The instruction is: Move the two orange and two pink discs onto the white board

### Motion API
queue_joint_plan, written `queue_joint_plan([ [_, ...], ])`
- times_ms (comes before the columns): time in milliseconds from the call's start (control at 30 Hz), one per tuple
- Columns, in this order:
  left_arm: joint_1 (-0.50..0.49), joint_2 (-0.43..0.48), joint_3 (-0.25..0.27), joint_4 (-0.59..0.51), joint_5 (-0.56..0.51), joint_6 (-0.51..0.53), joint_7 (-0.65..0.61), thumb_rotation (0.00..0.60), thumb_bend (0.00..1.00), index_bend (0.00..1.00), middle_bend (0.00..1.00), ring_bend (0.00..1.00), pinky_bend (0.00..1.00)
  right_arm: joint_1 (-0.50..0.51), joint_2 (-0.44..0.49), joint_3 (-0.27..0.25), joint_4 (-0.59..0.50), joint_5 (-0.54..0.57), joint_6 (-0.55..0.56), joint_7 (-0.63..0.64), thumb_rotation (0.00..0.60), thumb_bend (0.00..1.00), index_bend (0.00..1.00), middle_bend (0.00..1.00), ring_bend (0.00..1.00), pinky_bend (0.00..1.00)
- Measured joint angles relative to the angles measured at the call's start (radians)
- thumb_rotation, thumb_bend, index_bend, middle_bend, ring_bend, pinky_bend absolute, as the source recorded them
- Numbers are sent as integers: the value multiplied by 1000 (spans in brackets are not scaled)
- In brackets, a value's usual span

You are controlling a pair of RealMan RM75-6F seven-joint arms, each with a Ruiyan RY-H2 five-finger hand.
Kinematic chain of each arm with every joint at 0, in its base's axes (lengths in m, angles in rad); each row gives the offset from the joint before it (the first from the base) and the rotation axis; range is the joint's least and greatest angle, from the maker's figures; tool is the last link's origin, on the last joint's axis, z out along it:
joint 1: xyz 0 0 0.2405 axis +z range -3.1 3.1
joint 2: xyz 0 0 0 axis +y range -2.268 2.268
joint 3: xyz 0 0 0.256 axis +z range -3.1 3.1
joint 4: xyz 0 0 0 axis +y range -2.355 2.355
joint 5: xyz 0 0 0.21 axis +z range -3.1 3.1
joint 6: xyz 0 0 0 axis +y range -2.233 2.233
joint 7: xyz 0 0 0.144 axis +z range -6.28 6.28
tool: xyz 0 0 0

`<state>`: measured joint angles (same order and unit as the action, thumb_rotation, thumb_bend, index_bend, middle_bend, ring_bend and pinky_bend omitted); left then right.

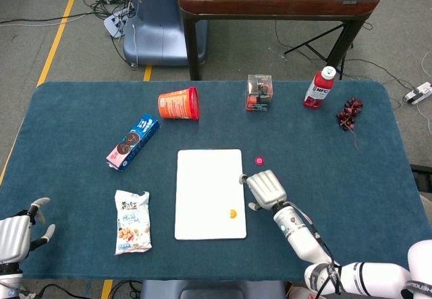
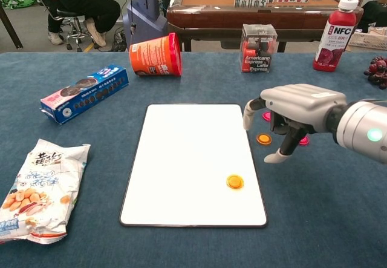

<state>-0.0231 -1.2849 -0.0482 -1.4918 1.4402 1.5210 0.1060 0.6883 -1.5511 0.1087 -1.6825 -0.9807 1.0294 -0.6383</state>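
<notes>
The white board [image 1: 209, 177] [image 2: 187, 147] lies mid-table. One orange disc [image 1: 233, 213] [image 2: 234, 182] lies on the board near its right edge, with nothing touching it. The second orange disc [image 2: 263, 138] sits on the cloth just right of the board, under my right hand [image 1: 264, 189] [image 2: 296, 114]. That hand hovers there with its fingers apart and holds nothing. One pink disc [image 1: 259, 160] [image 2: 266, 116] shows behind the hand. The other pink disc [image 2: 304, 140] peeks out from behind the fingers. My left hand [image 1: 17, 235] rests at the table's near left corner, holding nothing.
An orange cup [image 1: 179, 103] lies on its side at the back. A blue cookie box [image 1: 133, 141] and a snack bag [image 1: 131, 221] lie left of the board. A coffee box [image 1: 259, 92], a red bottle [image 1: 318, 87] and a dark red bunch [image 1: 349, 113] stand far right.
</notes>
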Motion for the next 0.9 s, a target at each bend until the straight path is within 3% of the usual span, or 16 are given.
queue_joint_plan([
  [433, 6, -7, 2, 11, -4, 2, -8, 600, 295, 343, 575, 532, 734, 53, -13, 42, 100, 129, -25, -34, 600, 165, 336, 1000, 1000, 1000],
  [900, 12, -9, 3, 21, -8, 1, -23, 600, 295, 344, 575, 533, 734, 73, -45, 28, 141, 174, -28, -41, 600, 166, 370, 1000, 1000, 1000],
])
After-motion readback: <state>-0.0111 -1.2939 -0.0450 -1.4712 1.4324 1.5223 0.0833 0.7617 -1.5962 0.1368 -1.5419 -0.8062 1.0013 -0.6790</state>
